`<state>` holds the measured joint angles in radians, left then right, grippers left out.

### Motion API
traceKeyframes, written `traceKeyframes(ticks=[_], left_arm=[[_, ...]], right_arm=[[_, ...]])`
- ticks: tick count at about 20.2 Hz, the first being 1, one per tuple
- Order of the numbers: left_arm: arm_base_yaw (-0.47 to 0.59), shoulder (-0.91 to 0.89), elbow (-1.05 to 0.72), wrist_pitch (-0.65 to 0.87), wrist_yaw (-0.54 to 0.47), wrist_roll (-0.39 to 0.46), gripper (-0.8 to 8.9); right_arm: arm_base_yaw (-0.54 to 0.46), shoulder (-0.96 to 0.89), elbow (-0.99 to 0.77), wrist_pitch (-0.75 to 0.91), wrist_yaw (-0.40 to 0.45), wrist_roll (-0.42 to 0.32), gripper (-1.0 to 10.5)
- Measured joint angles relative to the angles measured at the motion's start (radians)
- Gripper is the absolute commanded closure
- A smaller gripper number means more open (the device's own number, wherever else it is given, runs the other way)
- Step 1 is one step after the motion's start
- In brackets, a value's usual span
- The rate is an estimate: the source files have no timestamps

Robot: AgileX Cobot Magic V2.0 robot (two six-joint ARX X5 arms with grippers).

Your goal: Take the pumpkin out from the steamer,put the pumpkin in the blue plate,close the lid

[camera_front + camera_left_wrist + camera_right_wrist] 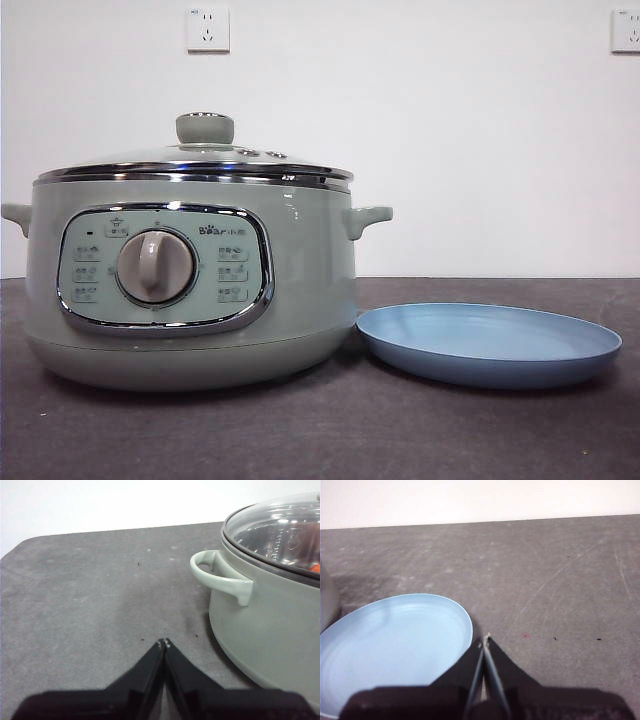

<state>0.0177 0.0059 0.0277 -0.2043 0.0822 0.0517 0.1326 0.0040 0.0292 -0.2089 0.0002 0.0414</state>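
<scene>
Both my grippers wait with jaws pressed together, empty: left gripper (164,642) beside the steamer (190,290); right gripper (486,639) beside the blue plate (490,345); the lid (200,160) sits on; the pumpkin (315,568) shows orange through its glass.

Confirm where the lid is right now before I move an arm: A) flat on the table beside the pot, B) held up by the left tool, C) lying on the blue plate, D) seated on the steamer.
D: the lid sits closed on the steamer's chrome rim, the blue plate holds nothing, and both the left tool and right tool are shut on nothing.
</scene>
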Motion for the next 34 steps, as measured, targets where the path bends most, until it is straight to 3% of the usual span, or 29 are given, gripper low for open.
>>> traceKeyframes(ticks=[6, 12, 19, 26, 34], left_arm=[[0.000, 0.000, 0.000, 0.000, 0.001, 0.000, 8.16], [0.000, 0.000, 0.000, 0.000, 0.011, -0.011, 8.16], [0.000, 0.000, 0.000, 0.006, 0.121, -0.140, 8.16], [0.000, 0.000, 0.000, 0.007, 0.131, -0.241, 8.19], [0.000, 0.000, 0.011, -0.015, 0.148, -0.335, 8.20]], right_arm=[[0.000, 0.000, 0.000, 0.000, 0.000, 0.010, 9.6], [0.000, 0.000, 0.000, 0.000, -0.001, 0.131, 9.6], [0.000, 0.000, 0.000, 0.000, -0.001, 0.245, 9.6], [0.000, 0.000, 0.000, 0.001, -0.075, 0.277, 9.6], [0.000, 0.036, 0.031, -0.068, -0.103, 0.341, 9.6]])
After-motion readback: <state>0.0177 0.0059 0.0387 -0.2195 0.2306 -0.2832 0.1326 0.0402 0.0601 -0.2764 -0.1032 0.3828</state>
